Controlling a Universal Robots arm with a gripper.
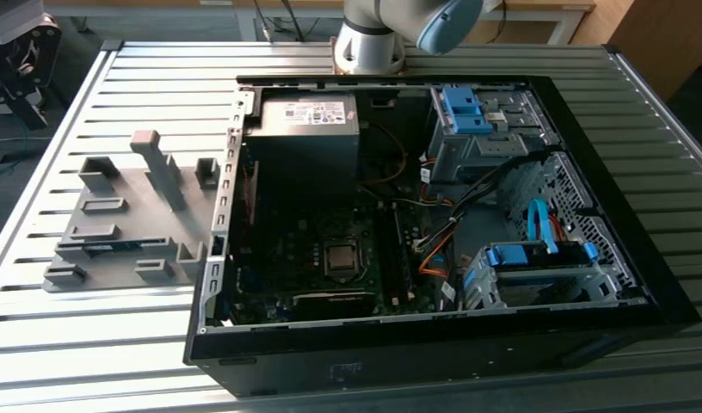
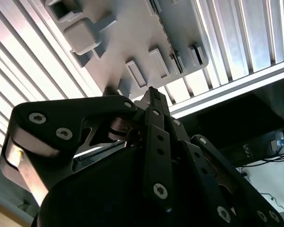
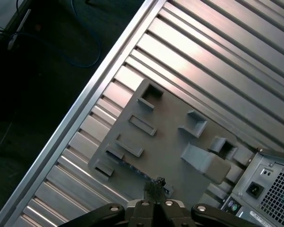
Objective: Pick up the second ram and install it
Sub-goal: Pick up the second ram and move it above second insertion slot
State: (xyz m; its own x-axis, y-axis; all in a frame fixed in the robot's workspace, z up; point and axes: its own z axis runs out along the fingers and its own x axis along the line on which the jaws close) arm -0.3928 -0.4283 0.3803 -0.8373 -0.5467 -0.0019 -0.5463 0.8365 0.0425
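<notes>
1. Closest to the lens in the first wrist view we find the claw [image 3: 156, 182]. Its fingers are drawn together and hold nothing that we can see. It hangs above the grey holder tray [image 1: 156, 198], apart from it.
2. We mark the second ram [image 1: 107, 247] as the thin blue-green strip seated in a slot of that tray, toward the end away from the arm's base [image 1: 368, 43]. We judge it not yet picked up.
3. We note that the tray rests on the ribbed metal counter [image 1: 121, 344], at the exterior view's left of the open computer case [image 1: 443, 344].
4. Inside the case we see the long black slots [image 1: 397, 254] beside the processor socket [image 1: 341, 256], with coloured cables [image 1: 437, 249] close by.
5. Hazards, as we judge them:
   - A claw lowered with its fingers together would strike the stick's upper edge or the tray wall, not straddle the board.
   - A grip taken off-centre on so thin a board could let it tilt, so that it jams in the tray's slot.
   - The cables lying near the slots could snag the stick or the claw.
</notes>
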